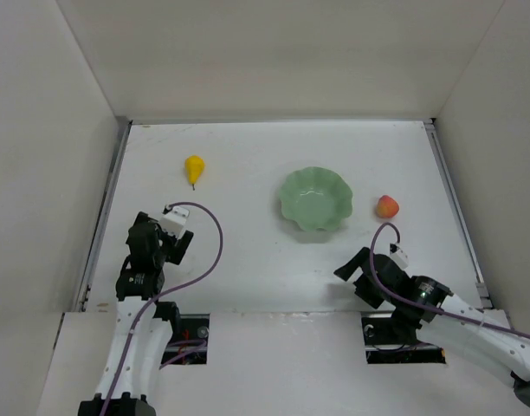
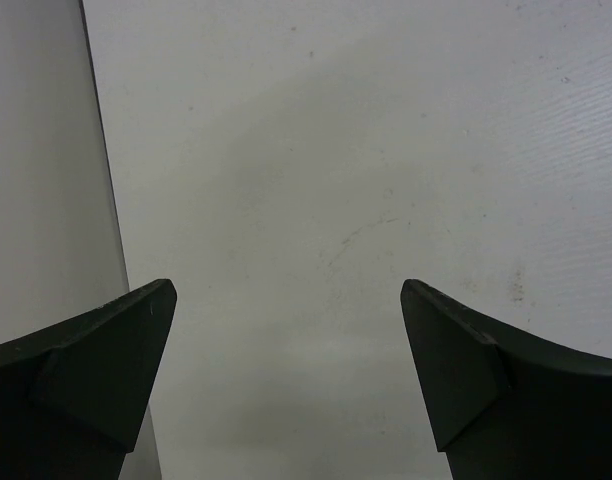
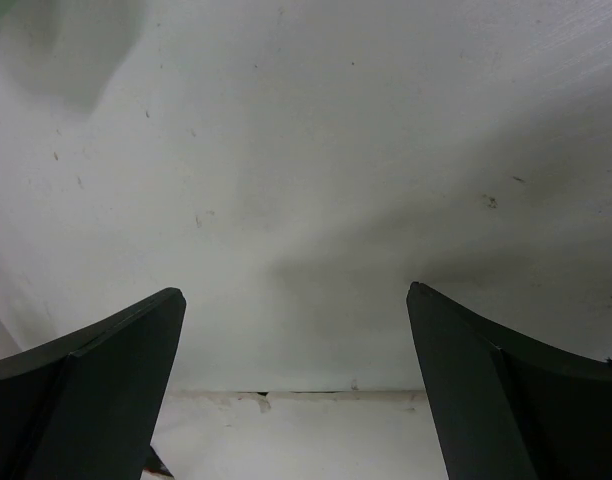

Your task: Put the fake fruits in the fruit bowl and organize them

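Glossy scalloped bowl (image 1: 315,199), yellow pear (image 1: 194,168), round peach (image 1: 387,206); left end effector (image 2: 288,290) and right end effector (image 3: 296,290) — agape

one yellow pear (image 1: 194,168), one orange-red peach (image 1: 387,206), one pale green scalloped bowl (image 1: 314,198), two robot arms, each with one gripper

pear (image 1: 194,168) left of bowl (image 1: 314,198) | peach (image 1: 387,206) right
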Robot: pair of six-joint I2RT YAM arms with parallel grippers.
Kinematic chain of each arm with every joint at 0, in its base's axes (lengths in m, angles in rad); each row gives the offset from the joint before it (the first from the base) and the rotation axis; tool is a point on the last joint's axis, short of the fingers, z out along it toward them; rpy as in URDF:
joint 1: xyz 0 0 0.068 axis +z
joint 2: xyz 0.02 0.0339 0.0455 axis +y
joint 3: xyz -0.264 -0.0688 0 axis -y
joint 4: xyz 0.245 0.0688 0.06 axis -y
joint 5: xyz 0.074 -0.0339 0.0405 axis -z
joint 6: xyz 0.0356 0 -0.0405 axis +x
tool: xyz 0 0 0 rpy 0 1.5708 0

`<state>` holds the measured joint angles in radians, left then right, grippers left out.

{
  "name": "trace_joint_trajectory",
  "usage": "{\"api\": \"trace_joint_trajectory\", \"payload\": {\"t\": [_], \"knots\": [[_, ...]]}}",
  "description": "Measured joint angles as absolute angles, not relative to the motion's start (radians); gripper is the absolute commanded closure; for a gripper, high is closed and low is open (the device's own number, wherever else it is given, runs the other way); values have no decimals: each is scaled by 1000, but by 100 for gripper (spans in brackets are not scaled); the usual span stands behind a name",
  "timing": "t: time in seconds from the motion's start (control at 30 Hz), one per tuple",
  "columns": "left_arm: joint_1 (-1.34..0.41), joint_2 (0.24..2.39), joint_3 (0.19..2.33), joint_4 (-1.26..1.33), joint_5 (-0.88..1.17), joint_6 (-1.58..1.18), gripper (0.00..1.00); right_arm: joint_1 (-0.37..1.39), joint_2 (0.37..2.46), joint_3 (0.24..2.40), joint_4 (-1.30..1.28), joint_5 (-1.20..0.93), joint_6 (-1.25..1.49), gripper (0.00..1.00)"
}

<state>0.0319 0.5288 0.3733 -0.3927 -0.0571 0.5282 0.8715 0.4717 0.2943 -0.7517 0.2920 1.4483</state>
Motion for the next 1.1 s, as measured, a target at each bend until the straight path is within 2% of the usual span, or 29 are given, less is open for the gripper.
{"api": "trace_joint_trajectory", "payload": {"t": [0.23,0.4,0.53,0.63,0.73,0.83,0.97,1.1], "knots": [[-10,507,373,-393,-60,551,0,871,491,304,-760,303,1432,0],[-48,553,410,-397,-61,529,0,859,604,438,-809,359,1330,0],[-47,716,572,-392,-60,481,0,775,693,611,-847,442,1159,0],[-44,907,801,-372,-53,444,0,620,741,748,-833,542,960,0],[-47,1097,1019,-362,-37,410,0,457,751,825,-746,624,731,0],[-68,1215,1140,-351,-19,383,0,301,783,853,-579,668,490,0],[-128,1252,1154,-368,-8,350,0,218,841,844,-382,673,262,0],[-178,1241,1143,-375,4,311,0,173,862,779,-206,600,163,0]]}}
